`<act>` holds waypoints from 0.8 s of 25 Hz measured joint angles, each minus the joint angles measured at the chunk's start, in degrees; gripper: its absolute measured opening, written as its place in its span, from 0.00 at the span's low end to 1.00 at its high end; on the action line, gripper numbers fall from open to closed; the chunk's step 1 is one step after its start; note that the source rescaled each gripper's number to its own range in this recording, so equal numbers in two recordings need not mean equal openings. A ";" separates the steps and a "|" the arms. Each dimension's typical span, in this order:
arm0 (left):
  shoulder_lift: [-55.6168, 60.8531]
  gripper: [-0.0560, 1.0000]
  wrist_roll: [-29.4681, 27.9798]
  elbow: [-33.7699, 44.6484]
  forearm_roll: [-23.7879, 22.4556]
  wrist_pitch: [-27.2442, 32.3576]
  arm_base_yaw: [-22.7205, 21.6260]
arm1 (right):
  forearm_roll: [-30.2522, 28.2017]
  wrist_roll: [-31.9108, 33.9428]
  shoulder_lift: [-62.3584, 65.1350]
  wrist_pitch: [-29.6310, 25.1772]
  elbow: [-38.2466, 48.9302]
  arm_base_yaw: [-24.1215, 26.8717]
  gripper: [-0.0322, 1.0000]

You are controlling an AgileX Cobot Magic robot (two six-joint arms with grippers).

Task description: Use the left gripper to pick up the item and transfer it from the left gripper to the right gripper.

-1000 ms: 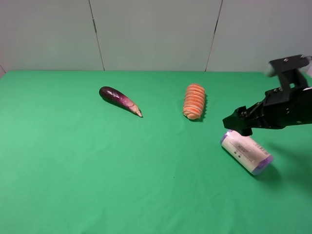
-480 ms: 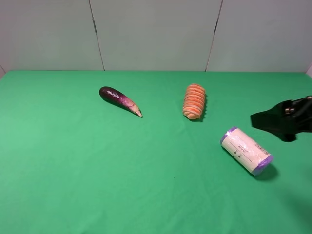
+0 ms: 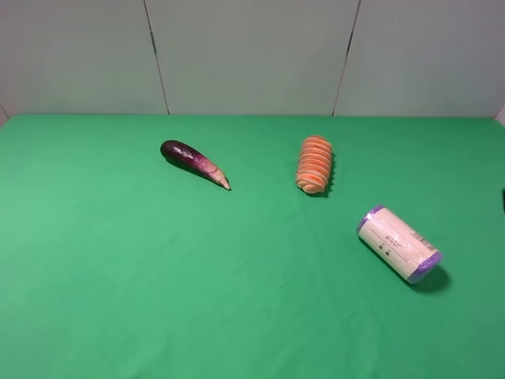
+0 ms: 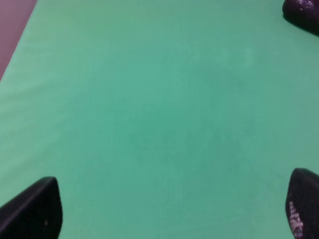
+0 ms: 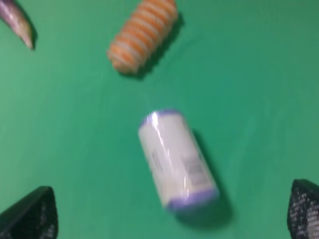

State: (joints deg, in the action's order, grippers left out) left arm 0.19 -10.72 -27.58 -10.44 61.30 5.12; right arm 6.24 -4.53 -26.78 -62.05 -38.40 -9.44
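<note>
The item, a cream-white can (image 3: 398,244) with purple ends, lies on its side on the green cloth at the right, free of both grippers. It also shows in the right wrist view (image 5: 177,159). My right gripper (image 5: 167,214) is open, its fingertips (image 5: 31,214) spread wide, set back from the can and empty. My left gripper (image 4: 167,214) is open and empty over bare cloth, fingertips (image 4: 32,211) far apart. Neither gripper shows in the exterior high view.
A dark purple eggplant (image 3: 193,161) lies at the back left; its end shows in the left wrist view (image 4: 301,12). An orange ribbed sliced-carrot piece (image 3: 315,164) lies behind the can and shows in the right wrist view (image 5: 144,32). A grey wall stands behind the table.
My right arm has drawn back to the right, away from the can, and left the exterior high view. The can stays where it lay.
</note>
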 joint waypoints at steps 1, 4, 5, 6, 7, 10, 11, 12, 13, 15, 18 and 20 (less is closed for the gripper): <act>0.00 0.71 0.00 0.00 0.00 0.00 0.00 | -0.54 0.72 1.35 -1.95 0.00 0.00 1.00; 0.00 0.71 0.00 0.00 0.00 0.00 0.00 | -2.51 1.84 5.57 -6.00 0.00 0.00 1.00; 0.00 0.71 0.00 0.00 0.00 0.00 0.00 | -3.20 1.96 7.28 -6.41 0.00 0.00 1.00; 0.00 0.71 0.00 0.00 0.00 0.00 0.00 | -3.98 2.04 8.81 -6.46 0.00 0.00 1.00; 0.00 0.71 0.00 0.00 0.00 0.00 0.00 | -4.73 2.30 10.74 -6.22 0.00 0.00 1.00; 0.00 0.71 0.00 0.00 0.00 0.00 0.00 | -5.92 4.10 16.40 -3.93 0.00 0.00 1.00; 0.00 0.71 0.00 0.00 0.00 0.00 0.00 | -6.24 4.53 18.23 -3.22 -0.05 0.00 1.00; 0.00 0.71 0.00 0.00 0.00 0.00 0.00 | -6.76 4.93 19.84 -2.87 -0.04 0.00 1.00; 0.00 0.71 0.00 0.00 0.00 0.00 0.00 | -7.16 5.04 21.25 -2.65 -0.04 0.00 1.00; 0.00 0.71 0.00 0.00 0.00 0.00 0.00 | -8.07 5.25 23.21 -2.40 -0.04 0.00 1.00; 0.00 0.71 0.00 0.00 0.00 0.00 0.00 | -8.66 6.29 24.98 -2.20 0.93 0.00 1.00; 0.00 0.71 0.00 0.00 0.00 0.00 0.00 | -8.59 6.57 26.18 -2.13 2.69 0.00 1.00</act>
State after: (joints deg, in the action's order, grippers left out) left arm 0.19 -10.72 -27.58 -10.44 61.30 5.12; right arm -2.35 2.04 -0.60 -64.18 -35.70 -9.44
